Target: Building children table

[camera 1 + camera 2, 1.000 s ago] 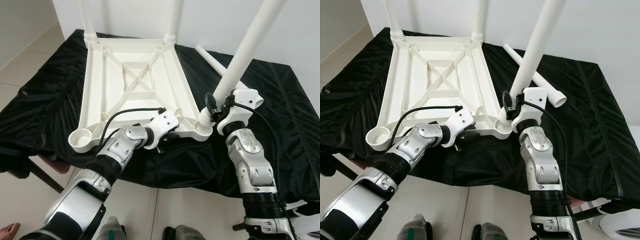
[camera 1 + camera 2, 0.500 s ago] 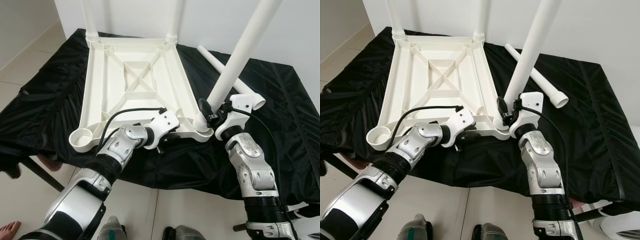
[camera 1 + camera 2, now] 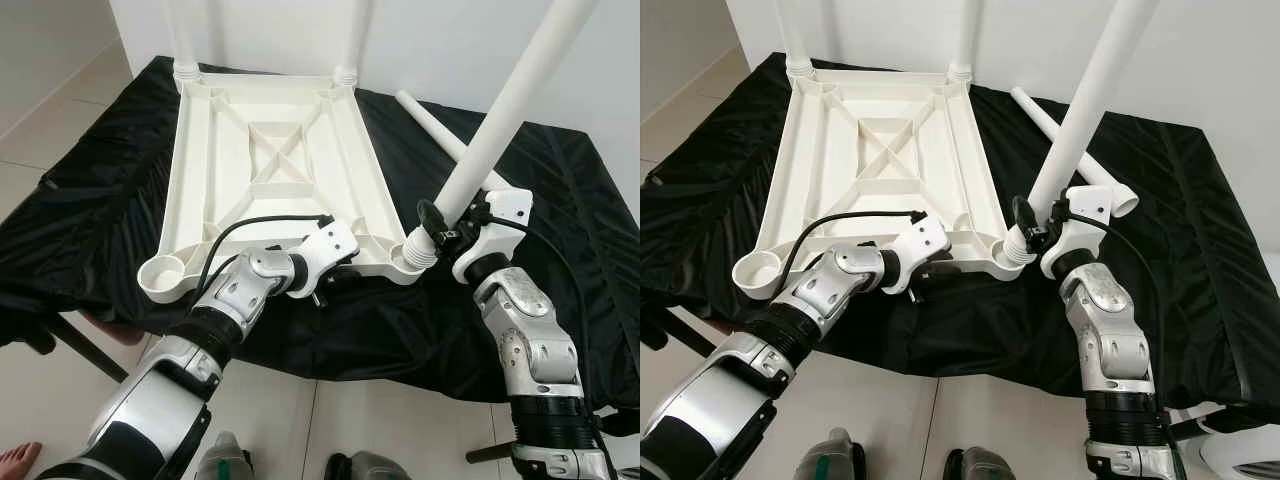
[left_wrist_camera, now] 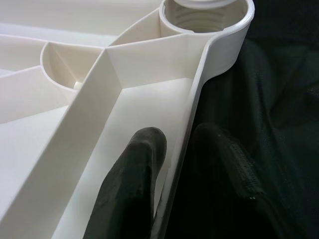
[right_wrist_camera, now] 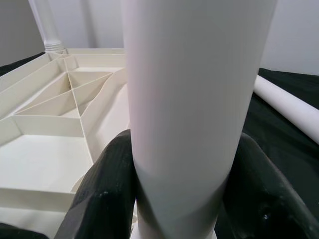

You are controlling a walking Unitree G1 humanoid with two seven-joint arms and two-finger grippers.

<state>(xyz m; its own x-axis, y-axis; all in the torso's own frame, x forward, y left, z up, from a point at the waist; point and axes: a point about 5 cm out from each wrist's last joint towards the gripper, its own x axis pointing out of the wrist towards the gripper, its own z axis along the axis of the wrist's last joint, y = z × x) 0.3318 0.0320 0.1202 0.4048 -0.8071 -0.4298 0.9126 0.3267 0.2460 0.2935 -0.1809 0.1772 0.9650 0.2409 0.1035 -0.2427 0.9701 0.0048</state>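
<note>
Third-leg step: right pincer [image 3: 440, 225] clamps tilted leg [image 3: 500, 120] at tabletop [image 3: 270, 150] near corner socket [image 3: 418, 255], left pincer [image 4: 174, 164] pinching near rim; next straighten and screw.

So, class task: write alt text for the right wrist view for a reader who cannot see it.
A thick white table leg is gripped between the right end effector's two black fingers. Behind lies the upturned white tabletop on black cloth, beside a loose leg.

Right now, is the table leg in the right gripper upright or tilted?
Tilted. The leg leans away from its corner socket, unlike the two upright far legs; the right gripper clamps it.
</note>
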